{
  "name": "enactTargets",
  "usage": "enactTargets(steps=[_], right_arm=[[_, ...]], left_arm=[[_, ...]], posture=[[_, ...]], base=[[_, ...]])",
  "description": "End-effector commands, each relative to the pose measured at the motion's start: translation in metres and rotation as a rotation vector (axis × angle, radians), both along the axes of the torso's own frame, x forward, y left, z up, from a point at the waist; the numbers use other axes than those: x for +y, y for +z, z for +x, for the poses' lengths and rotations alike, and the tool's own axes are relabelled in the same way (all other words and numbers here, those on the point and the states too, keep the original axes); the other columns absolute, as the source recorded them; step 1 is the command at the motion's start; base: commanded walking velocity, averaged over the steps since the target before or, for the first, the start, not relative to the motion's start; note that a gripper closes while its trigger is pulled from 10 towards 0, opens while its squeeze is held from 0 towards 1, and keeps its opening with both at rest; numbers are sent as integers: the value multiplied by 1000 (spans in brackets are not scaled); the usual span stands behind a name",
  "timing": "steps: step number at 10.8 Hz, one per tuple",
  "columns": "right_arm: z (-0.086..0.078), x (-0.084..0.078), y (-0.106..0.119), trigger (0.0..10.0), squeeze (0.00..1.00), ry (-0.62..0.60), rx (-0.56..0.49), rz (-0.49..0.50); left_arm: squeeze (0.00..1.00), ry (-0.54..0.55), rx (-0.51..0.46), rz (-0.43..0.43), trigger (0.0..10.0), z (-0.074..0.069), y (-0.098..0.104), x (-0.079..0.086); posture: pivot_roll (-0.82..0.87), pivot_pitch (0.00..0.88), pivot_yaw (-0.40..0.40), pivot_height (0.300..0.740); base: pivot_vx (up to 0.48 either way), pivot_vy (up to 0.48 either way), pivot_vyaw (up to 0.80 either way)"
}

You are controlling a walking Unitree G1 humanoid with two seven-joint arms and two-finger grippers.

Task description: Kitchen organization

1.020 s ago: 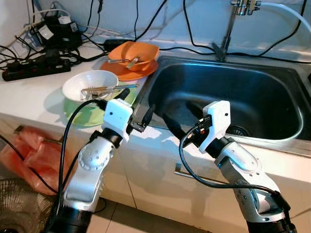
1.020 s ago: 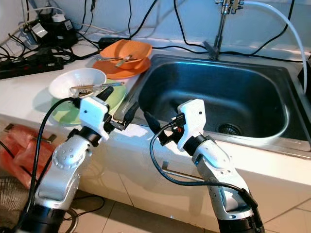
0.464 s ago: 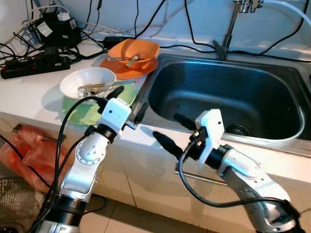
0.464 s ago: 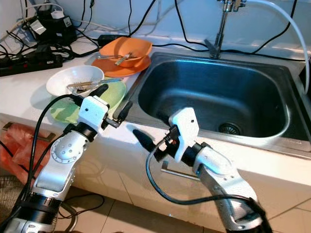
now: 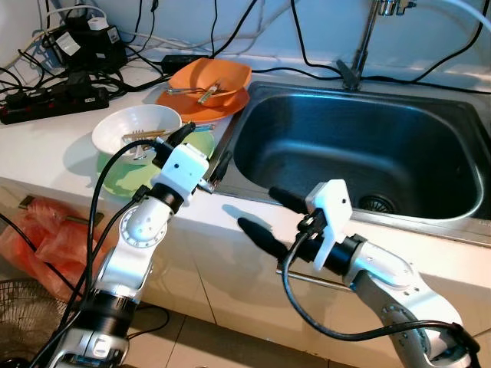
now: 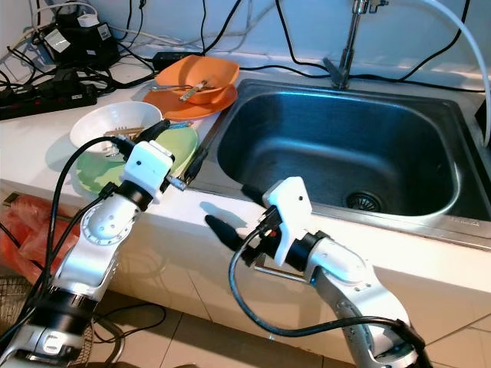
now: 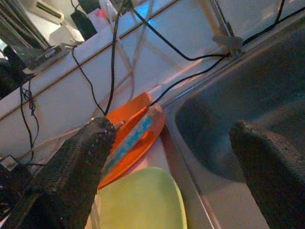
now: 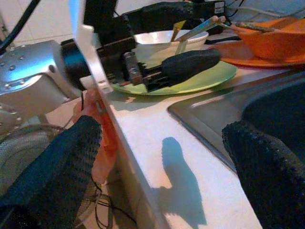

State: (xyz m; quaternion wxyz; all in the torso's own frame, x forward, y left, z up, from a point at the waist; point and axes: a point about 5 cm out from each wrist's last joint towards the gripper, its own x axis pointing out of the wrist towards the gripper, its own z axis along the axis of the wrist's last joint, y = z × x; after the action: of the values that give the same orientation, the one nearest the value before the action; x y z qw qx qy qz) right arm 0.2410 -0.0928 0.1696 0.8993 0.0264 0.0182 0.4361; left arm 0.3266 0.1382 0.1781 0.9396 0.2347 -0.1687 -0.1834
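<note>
Dirty dishes sit on the counter [image 5: 54, 146] to the robot's left of the sink [image 5: 360, 153]. Nearest stack: white bowl [image 5: 134, 132] with utensils across it, resting on a green plate [image 5: 123, 172]. Farther back, close to the sink's far-left corner: orange bowl [image 5: 211, 77] on an orange plate [image 5: 196, 106], cutlery inside.

Left gripper [image 5: 201, 149]: fingers spread wide, holding nothing, poised at the sink-side edge of the green plate, just beside the white bowl. Left wrist view looks along the fingers toward the orange stack, green plate directly beneath.

Right gripper [image 5: 268, 211]: also spread apart and empty, out over the counter's front edge by the sink's near rim, well apart from the dishes, pointing toward the robot's left.

Key relation: white bowl lies just outboard of the left gripper, on the side away from the sink; the utensils' long axis runs roughly across the bowl toward the sink. Left arm clearly nearer. Judgement: early stage, nothing moved into the sink yet; next grasp likely falls to the left gripper on the utensils in the white bowl
</note>
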Motion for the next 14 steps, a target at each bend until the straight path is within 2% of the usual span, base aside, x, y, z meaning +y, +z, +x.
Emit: enactTargets(steps=[1,3,7,10,14], right_arm=[[-4,4,5,10000,0,20,-11,16],[-5,8,6,10000,0,26,-8,26],[-7,11,5,10000,0,21,2,47],[-8,13,5,10000,0,19,7,56],[-8,14,5,10000,0,23,12,64]], left_arm=[[0,1,-17,15,10000,3,1,-2],[0,13,-38,45,10000,9,2,-4],[0,46,-48,85,10000,24,5,3],[0,73,-63,96,10000,29,7,7],[0,179,-104,81,10000,35,12,22]], posture=[[37,68,78,740],[31,74,82,740],[26,79,91,740],[28,78,89,740],[28,78,86,740]], base=[[0,0,0],[0,0,0],[0,0,0],[0,0,0],[0,0,0]])
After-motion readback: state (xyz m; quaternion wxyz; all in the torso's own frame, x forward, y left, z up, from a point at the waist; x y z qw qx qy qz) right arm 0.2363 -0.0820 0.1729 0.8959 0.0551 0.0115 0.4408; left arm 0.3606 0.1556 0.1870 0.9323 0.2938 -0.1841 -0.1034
